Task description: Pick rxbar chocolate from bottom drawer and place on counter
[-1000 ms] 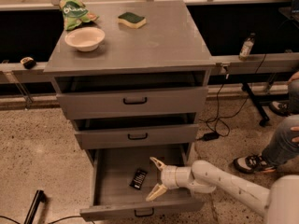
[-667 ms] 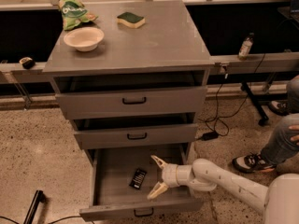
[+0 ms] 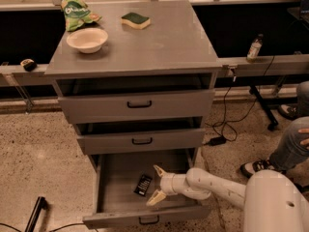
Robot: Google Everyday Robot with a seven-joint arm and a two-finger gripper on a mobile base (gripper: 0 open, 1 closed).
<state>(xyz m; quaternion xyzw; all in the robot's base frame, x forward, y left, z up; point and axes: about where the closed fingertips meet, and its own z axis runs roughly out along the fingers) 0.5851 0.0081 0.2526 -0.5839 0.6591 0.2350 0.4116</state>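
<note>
The bottom drawer [image 3: 116,211] is pulled open. The rxbar chocolate [image 3: 143,185], a small black bar with white print, lies flat on the drawer floor near its middle. My gripper [image 3: 157,184] is inside the drawer just right of the bar, fingers spread open, one fingertip [image 3: 158,169] above and one below, close to the bar's right edge and empty. The white arm reaches in from the lower right. The counter [image 3: 164,42] is the grey cabinet top above.
On the counter stand a white bowl [image 3: 87,39], a green bag [image 3: 77,11] and a green-and-yellow sponge [image 3: 135,20]. The two upper drawers [image 3: 140,104] stick out slightly. A person's legs [image 3: 289,144] are at the right; cables lie on the floor.
The gripper has stayed open beside the bar and shifted slightly closer to it; the bar has not moved.
</note>
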